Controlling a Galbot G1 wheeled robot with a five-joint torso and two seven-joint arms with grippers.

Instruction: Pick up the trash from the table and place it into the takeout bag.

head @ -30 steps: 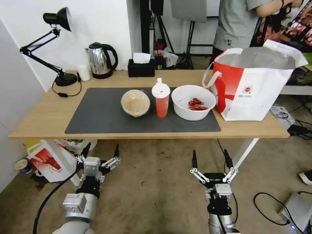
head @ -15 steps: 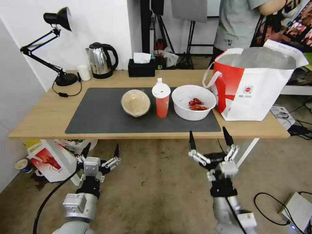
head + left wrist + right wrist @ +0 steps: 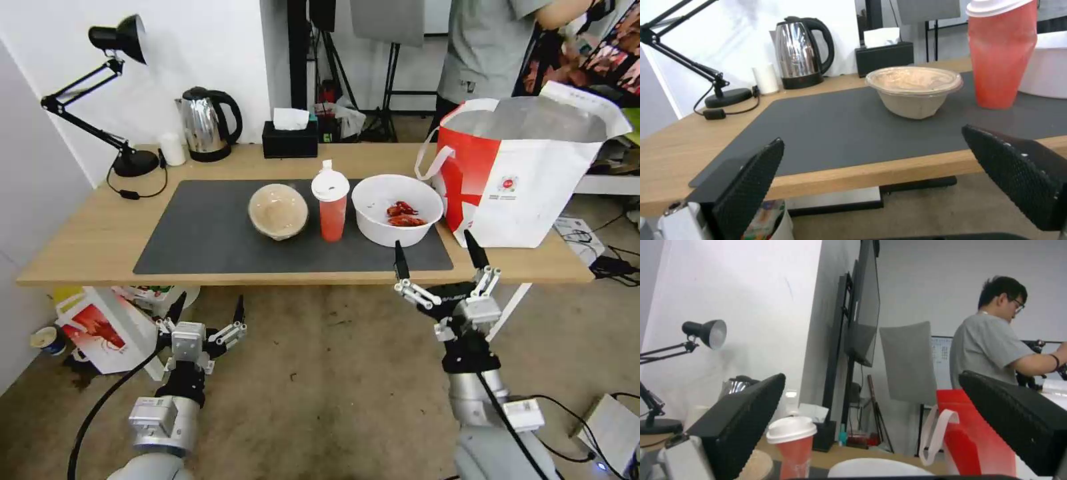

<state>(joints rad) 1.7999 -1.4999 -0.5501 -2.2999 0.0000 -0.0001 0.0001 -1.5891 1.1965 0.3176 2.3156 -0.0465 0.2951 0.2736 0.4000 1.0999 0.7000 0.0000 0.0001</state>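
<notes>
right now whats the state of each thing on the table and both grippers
white bowl: upright, crayfish scraps inside
red cup: upright, lid on
beige bowl: upright, covered
takeout bag: standing open
left gripper: open, low
right gripper: open, at table edge

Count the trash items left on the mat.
3, in a row on the grey mat: beige bowl at the robot's left, red drink cup in the middle, white bowl with crayfish scraps nearest the takeout bag. Nothing looks hidden.

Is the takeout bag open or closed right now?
Open: the takeout bag stands upright on the table, its top spread wide, silver lining showing.
</notes>
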